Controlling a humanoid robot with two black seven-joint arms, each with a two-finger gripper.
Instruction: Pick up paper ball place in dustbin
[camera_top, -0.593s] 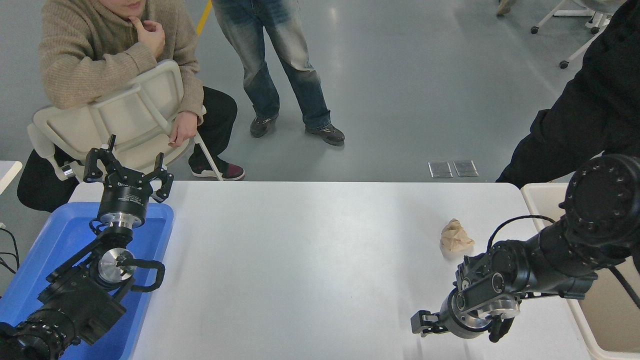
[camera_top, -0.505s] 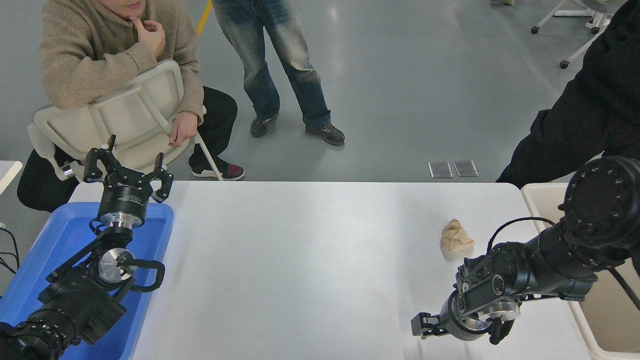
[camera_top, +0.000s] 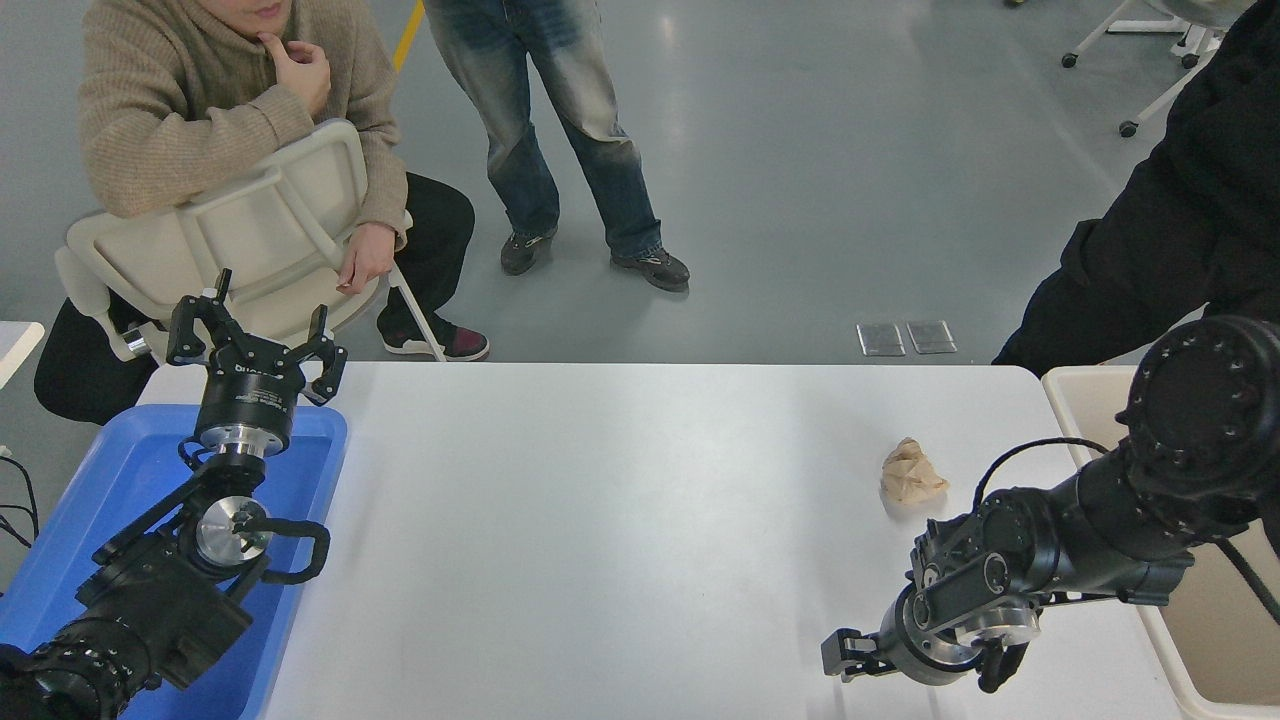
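Note:
The paper ball (camera_top: 910, 472), a tan crumpled wad, lies on the white table (camera_top: 620, 500) at the right. The dustbin (camera_top: 1072, 395), cream-white with a thick rim, stands off the table's right edge, partly hidden by my right arm. My right gripper (camera_top: 920, 666) is near the table's front edge, in front of the ball and apart from it, with its fingers (camera_top: 846, 655) spread open and empty. My left gripper (camera_top: 256, 338) is parked open over the far end of the blue tray.
A shallow blue tray (camera_top: 120, 480) lies at the table's left under my left arm. A person sits on a cream chair (camera_top: 250, 235) at the far left, another stands behind the table, and a person in black stands at the far right by the bin.
My right arm has barely moved. The paper ball and my left arm have not moved.

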